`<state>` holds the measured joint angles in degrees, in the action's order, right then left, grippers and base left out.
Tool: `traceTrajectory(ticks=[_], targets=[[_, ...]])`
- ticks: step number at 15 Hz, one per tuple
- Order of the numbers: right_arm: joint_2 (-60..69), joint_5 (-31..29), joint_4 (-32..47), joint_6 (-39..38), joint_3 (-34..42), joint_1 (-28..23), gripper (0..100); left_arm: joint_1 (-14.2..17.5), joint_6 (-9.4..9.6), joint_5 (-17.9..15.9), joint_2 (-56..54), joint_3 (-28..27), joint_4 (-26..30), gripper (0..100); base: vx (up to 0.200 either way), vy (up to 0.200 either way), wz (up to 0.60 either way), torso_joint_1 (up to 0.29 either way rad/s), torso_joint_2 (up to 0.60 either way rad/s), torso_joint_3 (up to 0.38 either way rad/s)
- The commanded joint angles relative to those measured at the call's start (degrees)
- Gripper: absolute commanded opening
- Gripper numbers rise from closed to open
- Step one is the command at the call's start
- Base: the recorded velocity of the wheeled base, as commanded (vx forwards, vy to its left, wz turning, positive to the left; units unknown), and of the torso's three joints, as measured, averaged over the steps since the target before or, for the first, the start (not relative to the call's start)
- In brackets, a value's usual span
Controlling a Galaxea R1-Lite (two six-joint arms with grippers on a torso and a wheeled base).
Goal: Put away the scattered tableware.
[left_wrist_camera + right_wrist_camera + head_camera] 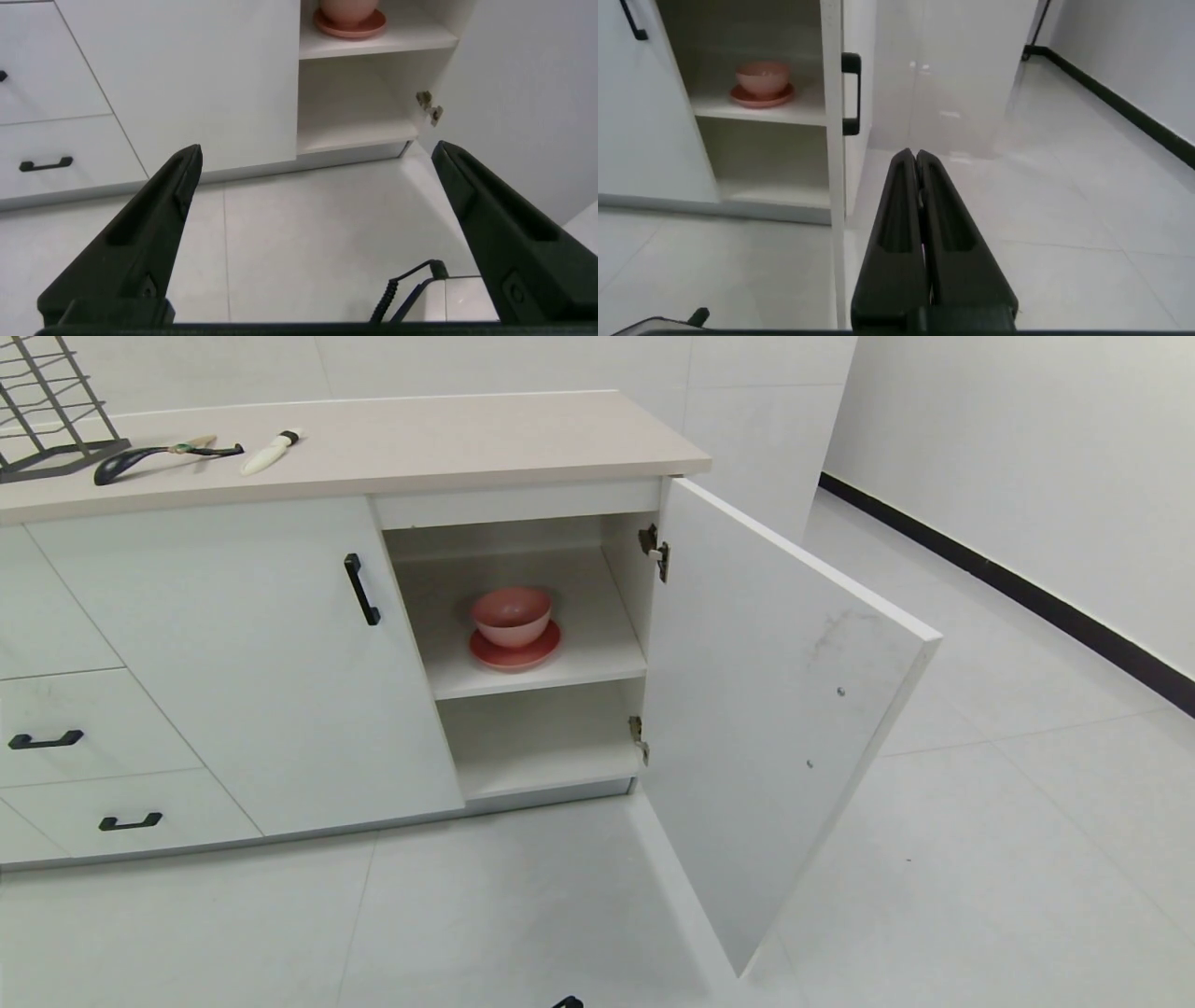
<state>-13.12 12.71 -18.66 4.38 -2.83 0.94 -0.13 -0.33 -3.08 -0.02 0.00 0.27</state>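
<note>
Left fingers (159,215): the 2 black fingers of the left gripper (316,154) are standing wide apart, gripping nothing, hanging over the pale floor (308,233) in front of the cabinet.
Right fingers (901,215): the 2 fingers of the right gripper (917,157) are pressing flat against each other with nothing between them, hanging low near the edge of the open door.
Bowl (511,613): 1 pink bowl is sitting upright on the plate.
Plate (518,659): 1 pink-red plate is lying flat on the upper shelf (602,649) of the open compartment.
Door (775,709): 1 white door is standing swung wide open on the compartment's right.
Counter (448,434): 1 black ladle (140,459) and 1 white-handled utensil (269,453) are lying near each other, beside a wire rack (47,411).
</note>
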Motion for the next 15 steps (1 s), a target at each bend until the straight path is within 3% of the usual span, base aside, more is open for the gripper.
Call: traceTrajectory(ticks=[1, 3, 5, 9, 11, 12, 13, 15], targets=[[-28.19, 1.70, -16.40, 0.90, -2.53, 3.46, 0, -0.04, -0.02, 0.01, 0.02, 0.00, 0.00, 100, 0.000, 0.000, 0.00, 0.000, 0.00, 0.000], [-39.27, 5.30, -21.77, 0.90, -5.79, 3.02, 0, -0.04, -0.02, 0.01, 0.02, 0.00, 0.00, 100, 0.000, 0.000, 0.00, 0.000, 0.00, 0.000], [-46.74, 5.21, -21.59, 1.69, -13.08, 2.05, 0, 0.05, -0.02, 0.01, 0.02, 0.00, 0.00, 100, 0.000, 0.000, 0.00, 0.000, 0.00, 0.000], [-56.58, 5.57, -23.26, 3.27, -20.02, 2.40, 0, -0.04, -0.02, 0.01, 0.02, 0.00, 0.00, 100, 0.000, 0.000, 0.00, 0.000, 0.00, 0.000], [-62.38, 9.87, -33.72, 5.38, -19.41, 2.66, 0, -0.04, -0.02, 0.01, 0.02, 0.00, 0.00, 100, 0.000, 0.000, 0.00, 0.000, 0.00, 0.000], [-68.80, 14.79, -45.50, 9.60, -17.21, 1.79, 0, 0.05, -0.11, 0.01, 0.02, 0.00, 0.00, 100, 0.000, 0.000, 0.00, 0.000, 0.00, 0.000], [-72.49, 17.52, -51.82, 10.74, -15.45, 1.43, 0, -0.04, -0.02, 0.01, 0.02, 0.00, 0.00, 100, 0.000, 0.000, 0.00, 0.000, 0.00, 0.000], [-75.65, 19.10, -54.46, 11.27, -14.31, 1.17, 0, -0.04, -0.02, 0.01, 0.02, 0.00, 0.00, 100, 0.000, 0.000, 0.00, 0.000, 0.00, 0.000]])
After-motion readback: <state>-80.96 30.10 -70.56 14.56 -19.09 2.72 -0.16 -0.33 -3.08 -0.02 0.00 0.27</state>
